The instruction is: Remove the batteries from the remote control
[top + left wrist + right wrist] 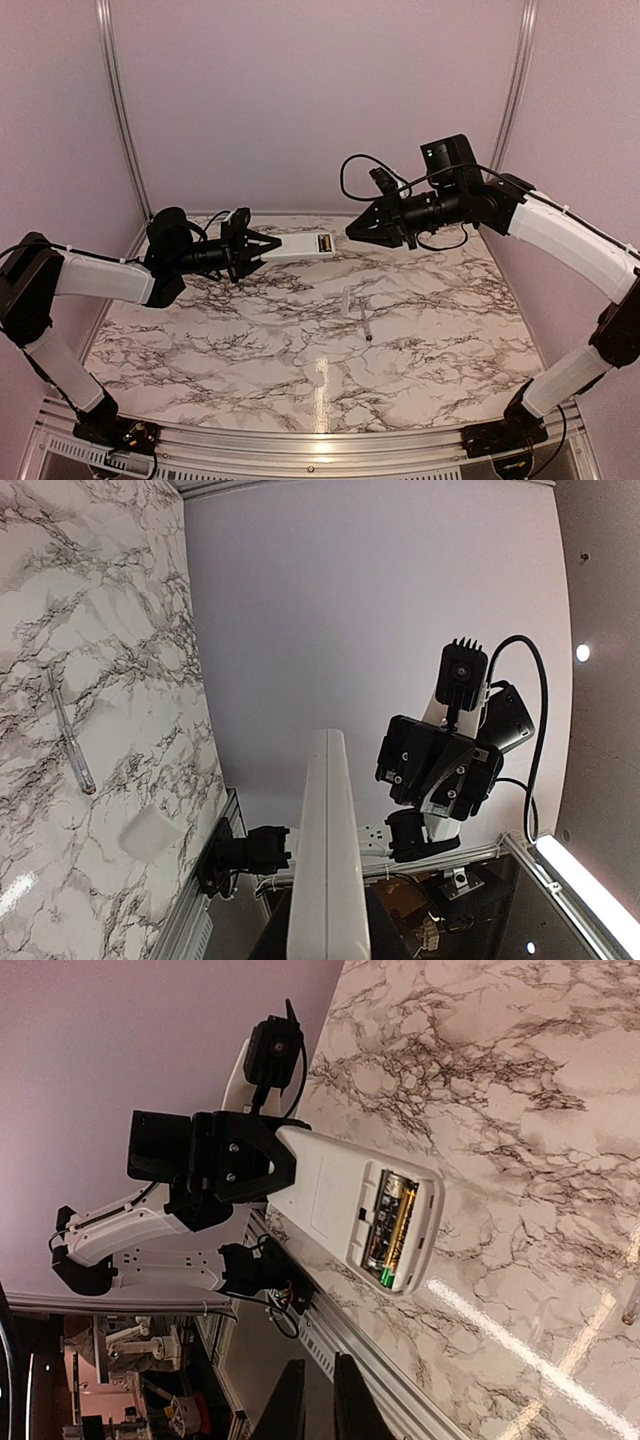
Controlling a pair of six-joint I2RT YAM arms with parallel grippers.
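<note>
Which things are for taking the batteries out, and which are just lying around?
For the job: remote control, held by the left gripper; batteries inside it.
Just lying on the table: thin clear stick; small white cover plate.

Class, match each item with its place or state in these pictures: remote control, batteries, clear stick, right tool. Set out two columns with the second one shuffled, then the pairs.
Column one
1. remote control
2. batteries
3. clear stick
4. right tool

Column two
A. lying on the marble table
B. shut and empty, in the air
C. gripped above the table by the left tool
D. sitting in the remote control's open end

Pairs: 1-C, 2-D, 3-A, 4-B
</note>
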